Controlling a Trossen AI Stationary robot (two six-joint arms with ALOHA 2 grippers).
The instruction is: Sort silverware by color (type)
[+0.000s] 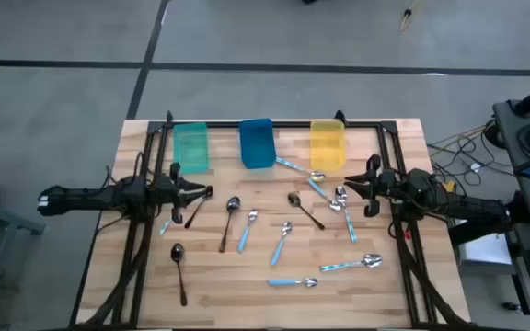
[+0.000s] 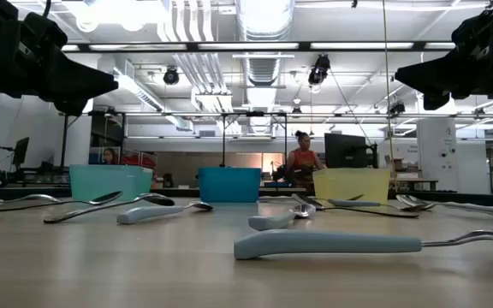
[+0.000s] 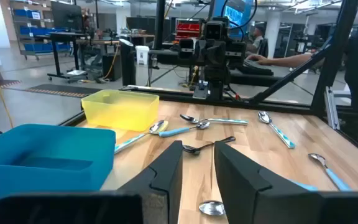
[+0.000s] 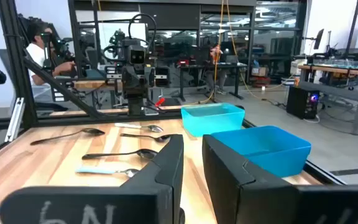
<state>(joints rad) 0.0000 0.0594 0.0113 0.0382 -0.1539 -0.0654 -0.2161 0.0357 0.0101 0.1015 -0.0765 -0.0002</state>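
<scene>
Your work surface is a light wooden butcher-block table (image 1: 247,294) framed by dark rails, standing on a grey floor crossed by dark seams. Your left gripper (image 1: 208,192) hangs above the table's left side, its fingers (image 3: 166,171) standing a narrow gap apart with nothing between them; just beyond its tips lie two dark spoons (image 1: 230,221), and a third dark spoon (image 1: 178,268) lies nearer the front edge, behind and to the side of it. Your right gripper (image 1: 346,187) hangs above the right side, facing the left one, its fingers (image 4: 169,163) likewise a narrow gap apart and empty; directly under and ahead of its tips lies a cluster of blue-handled silver spoons (image 1: 339,200), with more blue-handled spoons (image 1: 282,241) scattered toward the table's middle and front. Along the far edge, between the two grippers, stand a teal bin (image 1: 190,146), a blue bin (image 1: 257,142) and a yellow bin (image 1: 328,143); one blue-handled spoon lies at the foot of the blue and yellow bins. The room behind is an open laboratory with exposed ceiling ducts, strip lights, desks and monitors; a person (image 2: 302,158) stands well beyond the bins.
</scene>
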